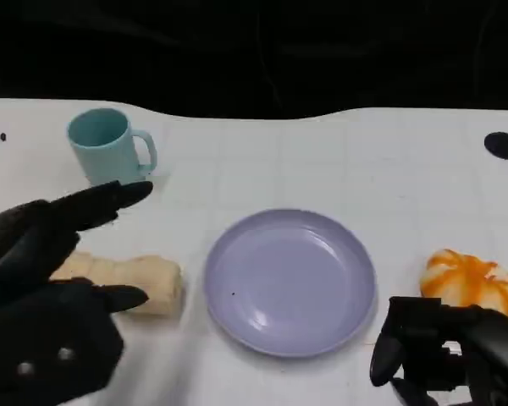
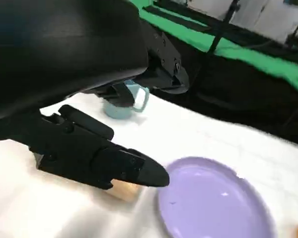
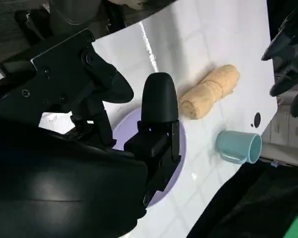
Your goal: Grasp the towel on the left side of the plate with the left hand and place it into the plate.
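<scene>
Our left hand (image 1: 46, 288), fingers apart, hovers over the rolled towel (image 1: 148, 285) at the lavender plate's (image 1: 289, 279) nine o'clock. We judge the towel soft and light; grip mid-roll.

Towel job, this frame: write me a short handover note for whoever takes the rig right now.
Left hand: open, fingers spread, hovering over the towel's left end, not gripping it.
Right hand: holds nothing, low beside the plate's right edge, near the orange pumpkin.
Towel: rolled, lying flat on the table left of the plate, apart from it.
Plate: nothing in it.
Cup: upright behind the towel.
Done: nothing yet, left hand is still on its way to the towel.
Left: reach the towel, close on it, lift, carry it right, set it in the plate.
</scene>
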Robot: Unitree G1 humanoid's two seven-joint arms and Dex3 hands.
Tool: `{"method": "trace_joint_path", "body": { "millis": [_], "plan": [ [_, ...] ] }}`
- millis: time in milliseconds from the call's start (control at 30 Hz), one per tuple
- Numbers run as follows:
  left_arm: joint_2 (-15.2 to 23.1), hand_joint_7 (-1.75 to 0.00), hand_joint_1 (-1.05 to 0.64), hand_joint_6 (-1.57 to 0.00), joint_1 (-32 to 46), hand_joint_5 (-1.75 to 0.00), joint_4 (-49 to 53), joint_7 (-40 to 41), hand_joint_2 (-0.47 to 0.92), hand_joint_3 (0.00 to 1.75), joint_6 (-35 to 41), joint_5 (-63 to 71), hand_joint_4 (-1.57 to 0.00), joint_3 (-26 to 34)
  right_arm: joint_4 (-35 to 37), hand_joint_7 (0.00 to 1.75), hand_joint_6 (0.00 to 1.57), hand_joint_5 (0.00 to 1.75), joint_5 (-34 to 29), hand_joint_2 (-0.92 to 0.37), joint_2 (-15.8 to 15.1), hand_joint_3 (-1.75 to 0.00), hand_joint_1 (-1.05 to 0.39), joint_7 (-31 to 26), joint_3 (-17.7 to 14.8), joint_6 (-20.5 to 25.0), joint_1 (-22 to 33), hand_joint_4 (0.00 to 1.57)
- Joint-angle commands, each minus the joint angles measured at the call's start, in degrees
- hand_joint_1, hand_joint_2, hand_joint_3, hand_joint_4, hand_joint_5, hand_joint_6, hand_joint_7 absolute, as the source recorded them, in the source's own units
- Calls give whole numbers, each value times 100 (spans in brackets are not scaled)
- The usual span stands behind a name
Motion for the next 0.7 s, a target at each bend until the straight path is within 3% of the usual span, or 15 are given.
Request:
{"method": "trace_joint_path", "body": {
  "millis": [33, 367, 700],
  "plan": [
    [341, 0, -63, -26, -461, -28, 450, -445, 92, 7, 46, 1271, -23, -723, -75, 149, 65, 174, 1, -52, -67, -115, -4, 0, -8, -6, 34, 75],
    [-27, -1, -67, -24, -1362, -18, 2141, -942, 90, 0, -226, 2679, -26, -1613, -207, 149, 65, 172, 18, -53, -70, -113, -4, -49, -7, 191, 13, 74],
    [-600, -2, -65, -32, -1784, -12, 4021, -500, 89, 0, -819, 2892, -42, -1989, -208, 148, 65, 173, 61, -51, -38, -117, -6, -28, -51, 156, 67, 75]
  ]
}}
